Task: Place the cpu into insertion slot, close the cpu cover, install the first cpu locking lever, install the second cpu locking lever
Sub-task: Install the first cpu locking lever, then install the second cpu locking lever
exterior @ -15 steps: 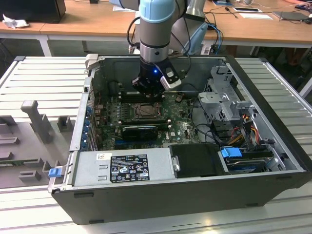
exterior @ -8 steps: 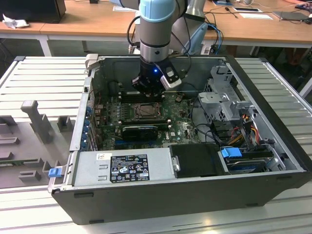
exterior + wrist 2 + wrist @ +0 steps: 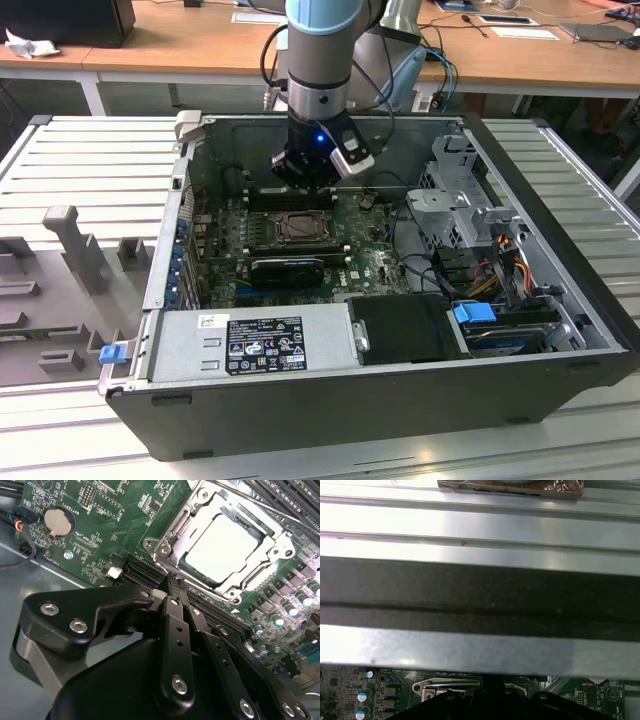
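Observation:
The cpu [image 3: 222, 542], a pale square chip, lies in the insertion slot [image 3: 298, 228] on the green board inside the open computer case. The cpu cover [image 3: 172, 527], a silvery frame, lies flat around the chip, which shows through its window. My gripper [image 3: 173, 580] is shut with nothing between its black fingers [image 3: 176, 615]. Its tip sits just off the socket's rim, at the corner nearest the long black slots. In the exterior view the gripper [image 3: 303, 180] hangs over the far edge of the socket. In the first wrist view part of the silvery frame [image 3: 445, 686] peeks out.
A coin battery [image 3: 56, 521] and long black slots [image 3: 145, 572] lie beside the socket, memory slots [image 3: 285, 500] beyond it. A black ribbed card [image 3: 287, 268], the power supply [image 3: 250, 345], a drive cage [image 3: 460, 200] and cables [image 3: 500, 270] crowd the case. The case wall [image 3: 480, 600] stands close.

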`<state>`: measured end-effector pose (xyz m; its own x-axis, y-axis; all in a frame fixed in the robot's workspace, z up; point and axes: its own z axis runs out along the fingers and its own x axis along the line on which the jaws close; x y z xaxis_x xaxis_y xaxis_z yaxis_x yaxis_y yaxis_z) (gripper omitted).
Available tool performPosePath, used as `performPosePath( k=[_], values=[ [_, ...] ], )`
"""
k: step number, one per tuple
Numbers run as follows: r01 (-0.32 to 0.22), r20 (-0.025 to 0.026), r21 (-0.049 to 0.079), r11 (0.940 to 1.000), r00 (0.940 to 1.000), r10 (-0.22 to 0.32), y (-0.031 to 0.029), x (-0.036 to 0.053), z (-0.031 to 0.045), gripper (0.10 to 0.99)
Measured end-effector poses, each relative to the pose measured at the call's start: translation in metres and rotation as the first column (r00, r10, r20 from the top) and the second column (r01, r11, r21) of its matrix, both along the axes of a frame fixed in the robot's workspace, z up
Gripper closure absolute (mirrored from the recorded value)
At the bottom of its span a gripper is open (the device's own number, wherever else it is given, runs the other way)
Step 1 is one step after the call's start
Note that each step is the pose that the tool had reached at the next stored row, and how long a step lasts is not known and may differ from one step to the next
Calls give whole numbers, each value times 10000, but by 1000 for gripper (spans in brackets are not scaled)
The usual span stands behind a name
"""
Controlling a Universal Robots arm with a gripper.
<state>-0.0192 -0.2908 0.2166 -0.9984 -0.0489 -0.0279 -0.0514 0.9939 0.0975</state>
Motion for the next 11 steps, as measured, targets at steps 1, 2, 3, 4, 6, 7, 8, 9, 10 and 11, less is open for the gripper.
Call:
performPosePath(
  k=[1, 2, 3, 4, 6, 7, 8, 9, 10, 11],
  values=[
    [0, 0, 1, 10000, 10000, 0, -4, 0, 0, 980],
    [0, 0, 1, 10000, 10000, 0, -9, 0, 0, 980],
    [1, 0, 1, 10000, 10000, -1, -12, 0, 0, 980],
    [1, 0, 1, 10000, 10000, -1, -15, 0, 0, 980],
    [1, 0, 0, 10000, 10000, -1, -20, 0, 0, 980],
    [1, 0, 0, 10000, 10000, -1, -21, 1, 0, 980],
    [1, 0, 0, 10000, 10000, -1, -23, 1, 0, 980],
    [0, -1, 0, 10000, 10000, 0, -26, 1, 0, 980],
    [-1, 0, 0, 10000, 10000, 1, -33, 1, 0, 980],
    [0, 0, 0, 10000, 10000, 0, -41, 1, 0, 980]
  ],
)
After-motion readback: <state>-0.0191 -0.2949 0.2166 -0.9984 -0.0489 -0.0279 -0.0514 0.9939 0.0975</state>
